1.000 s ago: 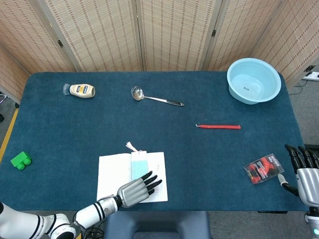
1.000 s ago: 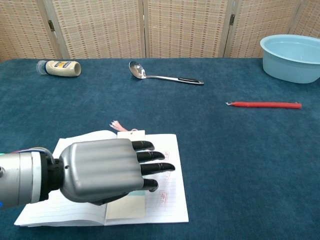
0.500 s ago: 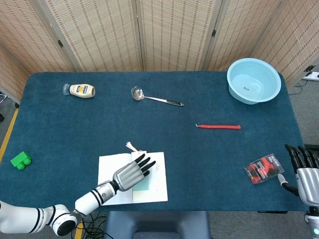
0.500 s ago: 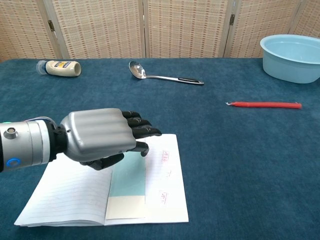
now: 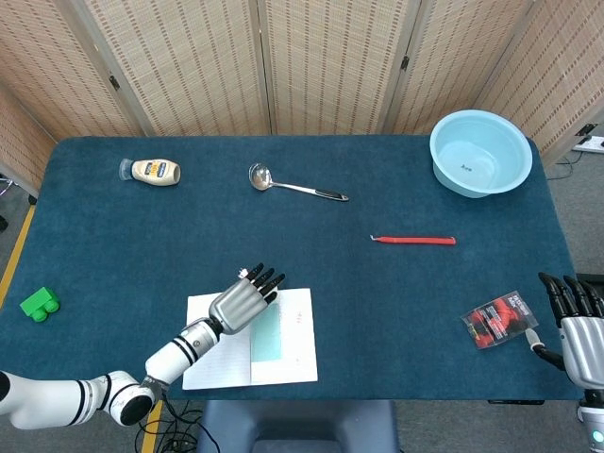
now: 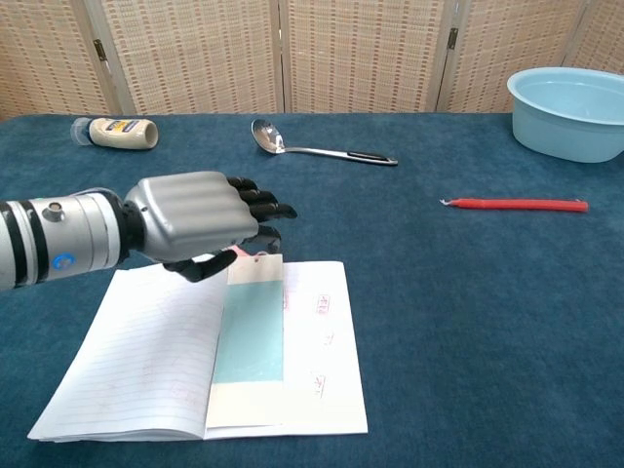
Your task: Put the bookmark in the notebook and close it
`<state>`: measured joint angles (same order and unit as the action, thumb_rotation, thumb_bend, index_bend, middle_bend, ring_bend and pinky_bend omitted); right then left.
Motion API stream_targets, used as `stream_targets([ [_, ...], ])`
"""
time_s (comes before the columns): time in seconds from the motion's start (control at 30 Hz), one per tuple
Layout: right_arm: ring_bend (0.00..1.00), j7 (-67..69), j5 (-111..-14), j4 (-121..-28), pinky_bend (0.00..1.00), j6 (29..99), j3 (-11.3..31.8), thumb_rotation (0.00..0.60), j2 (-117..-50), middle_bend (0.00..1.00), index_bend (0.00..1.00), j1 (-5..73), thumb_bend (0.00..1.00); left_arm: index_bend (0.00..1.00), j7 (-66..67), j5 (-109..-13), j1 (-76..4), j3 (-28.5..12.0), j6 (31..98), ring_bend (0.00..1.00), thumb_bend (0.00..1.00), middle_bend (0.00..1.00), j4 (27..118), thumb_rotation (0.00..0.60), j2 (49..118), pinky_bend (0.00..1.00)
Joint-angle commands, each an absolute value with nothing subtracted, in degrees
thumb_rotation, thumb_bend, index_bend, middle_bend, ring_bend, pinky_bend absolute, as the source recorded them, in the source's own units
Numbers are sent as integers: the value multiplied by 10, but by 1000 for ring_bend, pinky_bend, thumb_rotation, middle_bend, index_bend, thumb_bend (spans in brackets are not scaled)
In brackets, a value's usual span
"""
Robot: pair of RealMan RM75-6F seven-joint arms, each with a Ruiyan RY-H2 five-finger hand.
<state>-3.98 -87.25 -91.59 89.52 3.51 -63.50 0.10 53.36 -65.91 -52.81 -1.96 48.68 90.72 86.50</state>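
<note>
Notebook (image 6: 195, 370) lies open flat at the near table edge, both pages showing. Bookmark (image 6: 250, 336) lies along the gutter, on the inner strip of the right page, tassel end poking out past the top edge. Judgement: insertion step looks done; closing not yet done.

My left hand (image 6: 195, 229) hovers above the notebook's top edge, over the bookmark's tassel end, fingers slightly curled and a little apart, gripping nothing. Whether a fingertip brushes the tassel I cannot tell.

My right hand (image 5: 574, 326) sits off the table's right corner, fingers extended and apart, empty, just beside a red-and-black packet (image 5: 499, 319).

Left to do: get under one cover or page and fold it over the bookmark. The thin page edge may prove hard to catch.

Further back, untouched: red candle (image 6: 514, 204), ladle (image 6: 312, 146), bottle (image 6: 115, 131), blue basin (image 6: 570, 112).
</note>
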Motion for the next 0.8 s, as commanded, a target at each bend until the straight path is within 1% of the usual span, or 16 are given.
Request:
stream_targets([
  [0.03, 81, -40, -872, -916, 113, 895, 35, 600, -635, 140, 81, 1, 210, 227, 521, -642, -535, -30, 482, 0, 720, 0, 888, 585, 870, 125],
  [0.2, 81, -39, -870, -915, 114, 894, 35, 600, -635, 140, 81, 1, 210, 222, 518, -616, -544, -31, 471, 0, 720, 0, 857, 585, 882, 125],
  [0.4, 81, -38, -868, -913, 114, 892, 35, 600, -636, 140, 81, 1, 210, 222, 518, -595, -552, -22, 462, 0, 720, 0, 826, 586, 898, 125],
  [0.8, 81, -38, -866, -912, 114, 890, 35, 600, -638, 140, 81, 1, 210, 225, 518, -583, -561, -5, 462, 0, 720, 0, 812, 598, 911, 125],
])
